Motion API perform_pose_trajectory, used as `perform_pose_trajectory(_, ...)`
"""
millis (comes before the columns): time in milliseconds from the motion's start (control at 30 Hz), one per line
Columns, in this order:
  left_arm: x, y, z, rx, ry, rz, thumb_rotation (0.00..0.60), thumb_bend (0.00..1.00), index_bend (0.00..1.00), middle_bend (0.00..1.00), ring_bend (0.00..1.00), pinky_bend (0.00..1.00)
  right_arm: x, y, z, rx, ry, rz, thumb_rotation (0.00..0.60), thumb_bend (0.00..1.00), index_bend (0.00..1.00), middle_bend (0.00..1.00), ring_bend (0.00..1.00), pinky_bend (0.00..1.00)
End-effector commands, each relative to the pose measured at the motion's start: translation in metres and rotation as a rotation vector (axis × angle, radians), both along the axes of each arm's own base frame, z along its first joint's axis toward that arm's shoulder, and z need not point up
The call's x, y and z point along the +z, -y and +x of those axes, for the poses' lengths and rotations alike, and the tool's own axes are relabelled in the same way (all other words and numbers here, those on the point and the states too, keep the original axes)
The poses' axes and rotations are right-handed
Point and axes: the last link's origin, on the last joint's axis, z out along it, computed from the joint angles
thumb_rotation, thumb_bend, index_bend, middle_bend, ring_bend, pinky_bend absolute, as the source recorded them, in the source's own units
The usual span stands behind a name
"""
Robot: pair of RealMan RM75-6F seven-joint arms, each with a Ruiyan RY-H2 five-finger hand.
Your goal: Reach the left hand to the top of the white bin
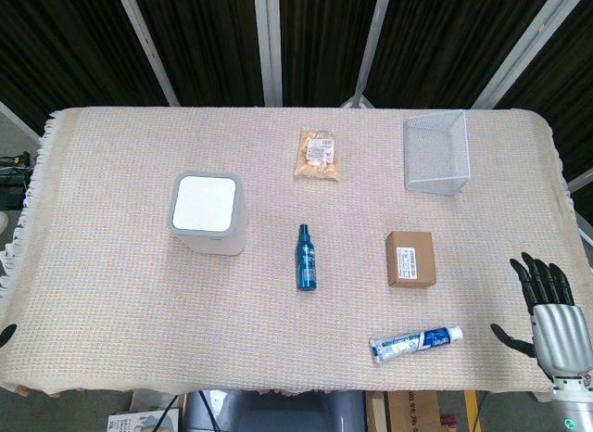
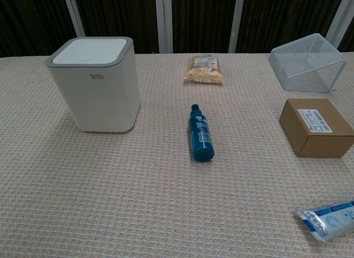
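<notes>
The white bin with a grey rim and flat white lid stands upright on the left half of the table; the chest view shows the white bin at upper left. A small dark tip pokes in at the head view's left edge, well left of and nearer than the bin; it may be my left hand, and its fingers are hidden. My right hand hovers off the table's near right corner, fingers spread, holding nothing.
A blue spray bottle lies at mid-table. A snack bag and a wire basket sit at the back. A brown box and a toothpaste tube lie to the right.
</notes>
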Motion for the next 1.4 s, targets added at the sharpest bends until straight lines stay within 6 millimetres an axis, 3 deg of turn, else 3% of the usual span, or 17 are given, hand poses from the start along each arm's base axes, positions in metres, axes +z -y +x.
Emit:
perform_pose_trajectory(33, -0.001, -0.001, 0.0, 0.0, 0.0, -0.01, 0.6, 0.11, 0.18, 0.12, 0.05, 0.1, -0.001, 0.001, -0.001, -0.005, 0.005, 0.004, 0.6, 0.14, 0.1, 0.0, 0.02, 0.0)
perform_pose_trajectory(133, 0.0, -0.003, 0.001, -0.017, 0.015, -0.016, 0.6, 0.11, 0.18, 0.13, 0.05, 0.12, -0.001, 0.001, -0.003, -0.009, -0.002, 0.012, 0.6, 0.14, 0.1, 0.0, 0.02, 0.0)
perform_pose_trajectory(300, 0.002, -0.009, 0.003, -0.068, 0.015, -0.018, 0.6, 0.13, 0.18, 0.22, 0.17, 0.35, 0.0, 0.001, -0.004, -0.021, 0.014, 0.018, 0.6, 0.14, 0.1, 0.0, 0.02, 0.0)
perform_pose_trajectory(367, 0.003, -0.015, 0.004, -0.096, 0.029, -0.021, 0.6, 0.16, 0.18, 0.33, 0.27, 0.46, 0.001, 0.001, -0.003, -0.022, 0.017, 0.018, 0.6, 0.14, 0.1, 0.0, 0.02, 0.0)
perform_pose_trajectory(567, 0.006, -0.048, 0.014, -0.172, -0.014, -0.077, 0.6, 0.31, 0.24, 0.69, 0.59, 0.65, 0.0, -0.001, -0.003, -0.033, 0.012, 0.034, 0.6, 0.14, 0.1, 0.0, 0.02, 0.0)
perform_pose_trajectory(700, 0.006, -0.086, 0.046, -0.271, -0.035, -0.159, 0.6, 0.47, 0.26, 0.82, 0.7, 0.71, 0.001, 0.0, -0.003, -0.032, 0.01, 0.028, 0.6, 0.14, 0.1, 0.0, 0.02, 0.0)
perform_pose_trajectory(800, 0.001, -0.106, 0.068, -0.301, -0.065, -0.211, 0.6, 0.6, 0.26, 0.87, 0.74, 0.72, 0.0, 0.001, -0.003, -0.035, 0.009, 0.025, 0.6, 0.14, 0.1, 0.0, 0.02, 0.0)
perform_pose_trajectory(900, -0.009, -0.123, 0.086, -0.292, -0.088, -0.259, 0.6, 0.65, 0.26, 0.88, 0.74, 0.72, -0.001, 0.002, -0.004, -0.038, 0.003, 0.021, 0.6, 0.14, 0.1, 0.0, 0.02, 0.0)
perform_pose_trajectory(1400, -0.063, -0.166, 0.147, -0.316, -0.106, -0.432, 0.6, 0.67, 0.26, 0.89, 0.74, 0.72, -0.003, 0.004, -0.003, -0.037, 0.01, 0.003, 0.6, 0.14, 0.1, 0.0, 0.03, 0.0)
